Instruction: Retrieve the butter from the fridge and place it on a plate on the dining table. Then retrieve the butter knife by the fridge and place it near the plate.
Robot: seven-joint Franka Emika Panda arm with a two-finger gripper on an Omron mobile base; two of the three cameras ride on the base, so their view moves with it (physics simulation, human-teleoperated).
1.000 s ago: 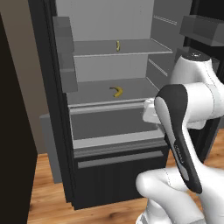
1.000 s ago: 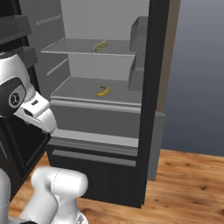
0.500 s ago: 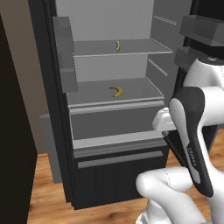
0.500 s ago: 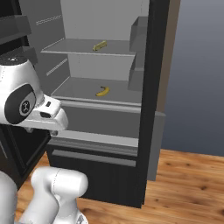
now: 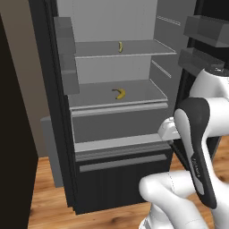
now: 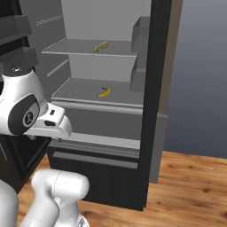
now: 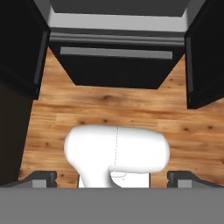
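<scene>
Left base view: I face the tall black open fridge; slim yellow butter stick lies far, top shelf. Next I reach up; my gripper is wide apart, empty.

The fridge stood with both doors swung wide, its front unblocked. On the upper shelf the butter lay alone, open room around it. The banana sat mid-shelf below. Door bins jutted along the left side, perhaps narrowing entry there. The wooden floor before the drawer was bare.
</scene>
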